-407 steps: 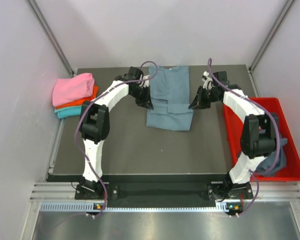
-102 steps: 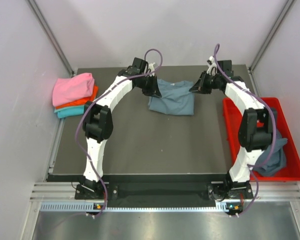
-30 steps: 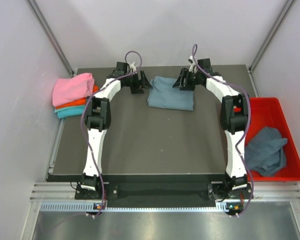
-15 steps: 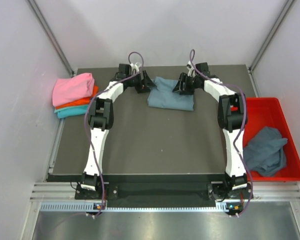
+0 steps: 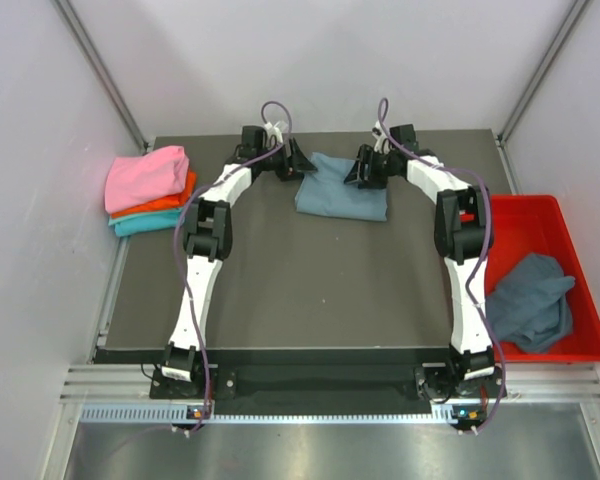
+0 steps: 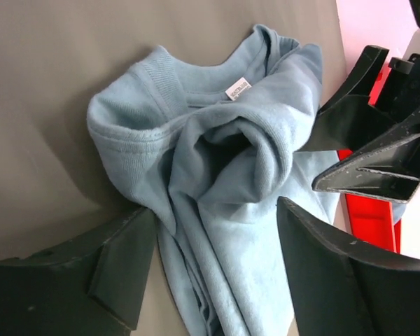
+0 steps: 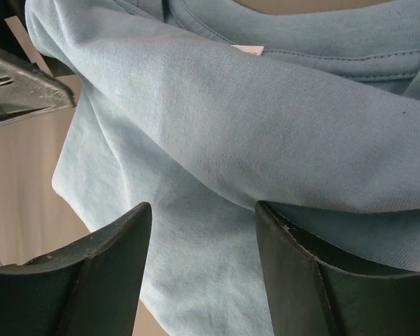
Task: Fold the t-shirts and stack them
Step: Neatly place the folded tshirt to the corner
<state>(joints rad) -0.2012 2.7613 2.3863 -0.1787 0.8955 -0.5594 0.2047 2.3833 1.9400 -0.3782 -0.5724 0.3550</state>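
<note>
A slate blue-grey t-shirt lies folded at the far middle of the dark table. Its collar end is bunched up in the left wrist view. My left gripper is at the shirt's far left corner. It is open, its jaws astride the rumpled edge. My right gripper is on the far right part of the shirt. It is open too, with cloth lying between the fingers and a fold draped over one finger. A stack of pink, orange and teal t-shirts sits at the table's left edge.
A shallow red tray stands off the table's right side with a crumpled blue-grey shirt in it. The right gripper's black fingers show close by in the left wrist view. Grey walls close in on both sides and the back.
Both grippers have closed in on the shirt's far edge, the left moving to its corner. The left jaws have opened and are now closing. The shirt's collar end has bunched.
</note>
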